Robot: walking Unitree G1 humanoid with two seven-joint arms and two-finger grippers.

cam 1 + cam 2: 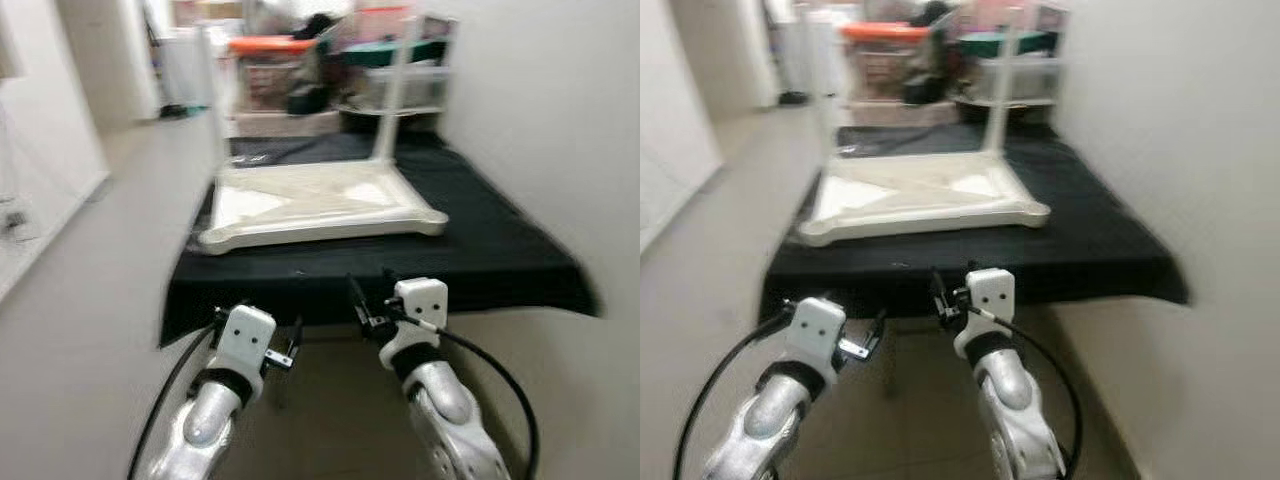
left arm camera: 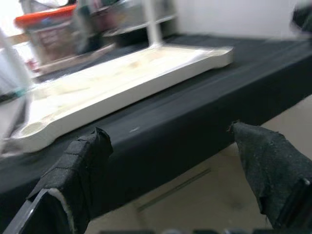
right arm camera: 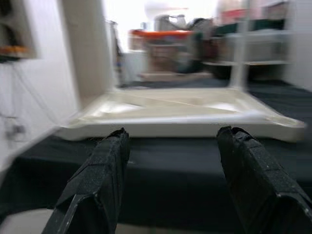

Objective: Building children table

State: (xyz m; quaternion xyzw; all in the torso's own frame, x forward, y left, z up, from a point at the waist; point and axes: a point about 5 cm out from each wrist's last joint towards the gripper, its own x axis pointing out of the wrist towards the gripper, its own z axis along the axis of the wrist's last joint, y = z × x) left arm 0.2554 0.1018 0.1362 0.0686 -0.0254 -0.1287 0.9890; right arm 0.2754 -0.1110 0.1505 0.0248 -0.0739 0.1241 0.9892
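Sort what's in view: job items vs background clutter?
Job:
white tabletop, lying upside down on the black-covered table
two white legs upright at its far corners
left gripper and right gripper, both open, short of the table edge

Clutter:
orange-lidded bin
shelf of boxes

Cream children's tabletop (image 1: 320,205) upside down on a black-draped surface (image 1: 480,250), two legs (image 1: 392,90) upright.

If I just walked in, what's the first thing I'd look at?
The big cream-white tabletop, lying upside down on a black-covered table, with white legs sticking straight up at its far corners. Close in front of it hang the robot's left hand and right hand, both open and short of the table's near edge. Behind it is a blurry pile of storage boxes.
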